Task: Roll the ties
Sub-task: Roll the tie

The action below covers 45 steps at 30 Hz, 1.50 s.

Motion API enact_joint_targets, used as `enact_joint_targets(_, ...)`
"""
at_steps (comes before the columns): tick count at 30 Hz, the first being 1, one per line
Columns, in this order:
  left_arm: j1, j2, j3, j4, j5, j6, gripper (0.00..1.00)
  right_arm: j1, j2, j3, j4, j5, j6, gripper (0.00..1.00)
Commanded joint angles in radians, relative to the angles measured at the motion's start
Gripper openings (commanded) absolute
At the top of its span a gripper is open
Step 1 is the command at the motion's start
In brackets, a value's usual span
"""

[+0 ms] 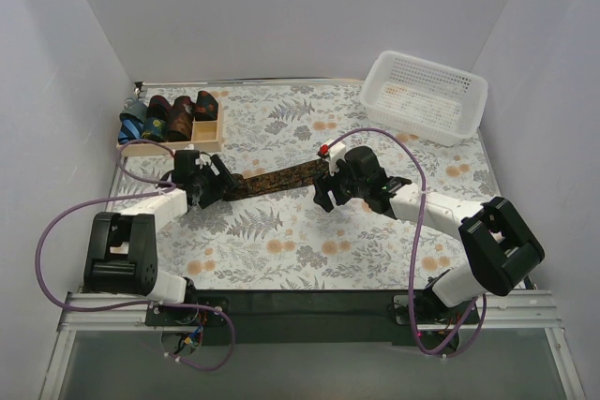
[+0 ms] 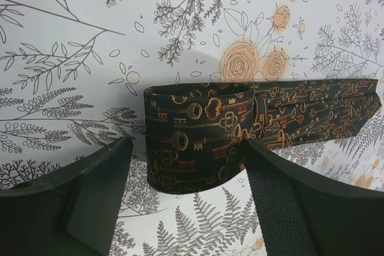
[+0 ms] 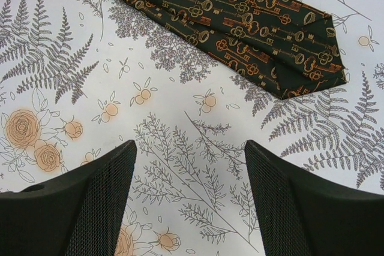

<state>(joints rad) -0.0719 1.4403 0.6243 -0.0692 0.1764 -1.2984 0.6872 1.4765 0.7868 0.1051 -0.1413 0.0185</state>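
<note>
A dark tie with a gold-orange key pattern (image 1: 277, 178) lies stretched across the middle of the floral table. Its left end is folded into a small loop (image 2: 192, 139). My left gripper (image 2: 186, 166) is open around that loop, one finger (image 2: 282, 202) touching its right side. The tie's pointed wide end (image 3: 282, 52) lies flat on the table. My right gripper (image 3: 189, 166) is open and empty just in front of that end, in the top view (image 1: 328, 196) at the tie's right tip.
A shallow wooden tray (image 1: 208, 143) at the back left holds several rolled ties (image 1: 169, 115). A white mesh basket (image 1: 427, 96) stands at the back right. Purple cables trail from both arms.
</note>
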Motion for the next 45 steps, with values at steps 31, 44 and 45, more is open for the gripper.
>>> enact_joint_targets(31, -0.292, 0.049, 0.252, -0.316, -0.388, 0.26, 0.45, -0.003, -0.016, -0.024, 0.028, 0.008, -0.014, 0.67)
enact_joint_targets(44, -0.292, 0.011, 0.258, -0.354, -0.385, 0.297, 0.42, -0.006, -0.024, -0.031, 0.028, 0.014, -0.014, 0.67)
enact_joint_targets(45, -0.29, 0.02, 0.268, -0.386, -0.399, 0.303, 0.42, -0.008, -0.025, -0.029, 0.028, 0.014, -0.014, 0.67)
